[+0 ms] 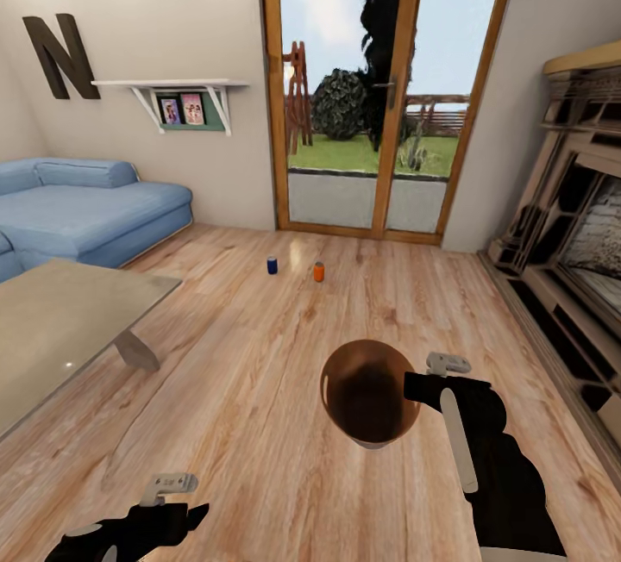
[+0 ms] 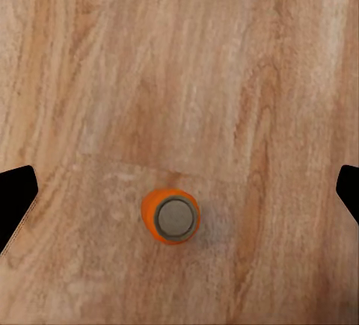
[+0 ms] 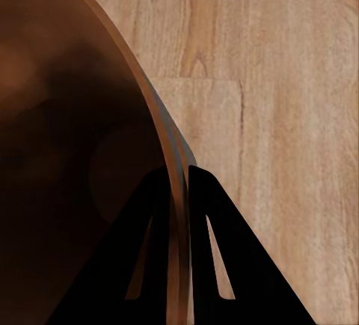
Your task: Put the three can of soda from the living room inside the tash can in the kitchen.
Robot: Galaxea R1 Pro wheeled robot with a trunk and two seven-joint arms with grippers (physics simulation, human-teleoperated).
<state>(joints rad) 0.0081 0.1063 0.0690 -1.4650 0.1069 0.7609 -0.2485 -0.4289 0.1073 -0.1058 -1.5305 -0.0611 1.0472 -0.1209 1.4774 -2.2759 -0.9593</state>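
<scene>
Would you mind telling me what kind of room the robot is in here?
Most likely a living room: a blue sofa stands along the wall, a low table in front of it, and wood-framed glass doors open onto a garden. The floor is warm wood plank.

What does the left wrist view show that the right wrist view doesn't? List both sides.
Left wrist view: an orange soda can standing upright on the floor, seen from above. Right wrist view: the trash can, its rim pinched by the right gripper, with its dark inside alongside. Both: the wood-plank floor.
</scene>
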